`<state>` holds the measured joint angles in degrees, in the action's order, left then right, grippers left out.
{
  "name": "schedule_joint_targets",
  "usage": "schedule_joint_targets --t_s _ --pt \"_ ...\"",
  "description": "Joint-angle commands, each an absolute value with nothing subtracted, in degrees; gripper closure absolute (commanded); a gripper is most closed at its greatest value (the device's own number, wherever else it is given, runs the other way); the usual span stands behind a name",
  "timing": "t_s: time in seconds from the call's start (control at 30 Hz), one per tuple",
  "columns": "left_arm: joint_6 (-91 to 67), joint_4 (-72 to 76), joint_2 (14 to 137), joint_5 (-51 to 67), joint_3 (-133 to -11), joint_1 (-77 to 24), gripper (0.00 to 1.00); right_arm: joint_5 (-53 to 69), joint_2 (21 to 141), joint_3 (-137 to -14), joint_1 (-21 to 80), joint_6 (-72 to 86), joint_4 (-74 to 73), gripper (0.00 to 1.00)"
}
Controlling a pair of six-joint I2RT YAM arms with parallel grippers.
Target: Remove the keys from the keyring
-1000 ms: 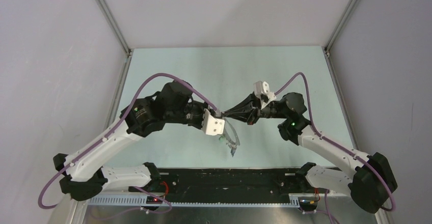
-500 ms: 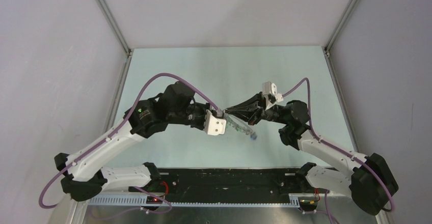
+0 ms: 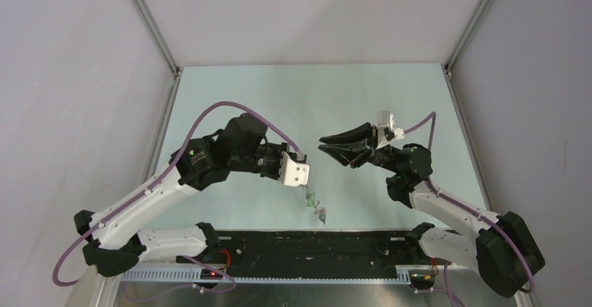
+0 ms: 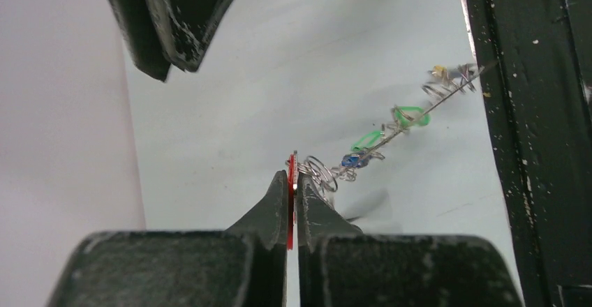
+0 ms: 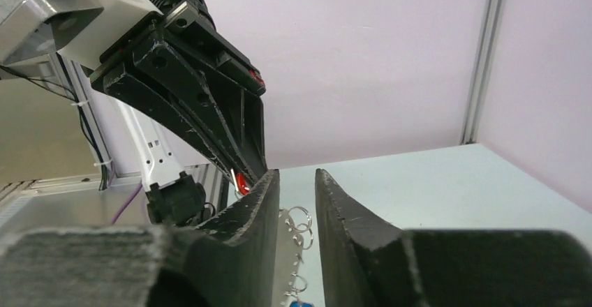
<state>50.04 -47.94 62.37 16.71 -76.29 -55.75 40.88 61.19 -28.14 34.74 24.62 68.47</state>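
The keyring (image 4: 386, 137) is a thin grey wire hoop. It's seen from the side, so it looks like a line going up & to the right. The keys (image 4: 366, 141) are tiny, w/ blue, green & yellow tops, strung along it w/ little silver loops. One red key (image 4: 292, 164) is pinched flat in the left gripper (image 4: 293, 181). From above, they hang down in a short string.

pale green table (image 3: 279, 98) boxed in by plain white walls (image 3: 314, 14).
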Motion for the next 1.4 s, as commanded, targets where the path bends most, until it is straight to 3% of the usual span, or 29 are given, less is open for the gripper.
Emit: schedule_joint_targets --t_s 0.0,0.43,0.8,1.27,1.37 --pt "50.1 -49.1 60.8 15.8 -79.4 -55.9 1.00 40.8 59.7 -28.6 33.7 22.9 70.5 0.68" --pt "52.7 -49.1 60.1 16.5 -80.6 -55.9 1.00 53.2 58.7 -33.0 33.5 11.5 56.2 0.68" --pt "54.1 -49.1 61.4 17.1 -82.7 -55.9 1.00 55.8 61.5 -39.6 38.6 2.9 43.7 0.64" --pt "54.7 -49.1 61.8 17.8 -83.8 -55.9 1.00 55.2 67.1 -43.3 41.1 2.2 44.8 0.65" --pt "54.9 -49.1 61.5 17.5 -83.6 -55.9 1.00 55.7 67.4 -43.7 41.2 2.3 44.7 0.76"
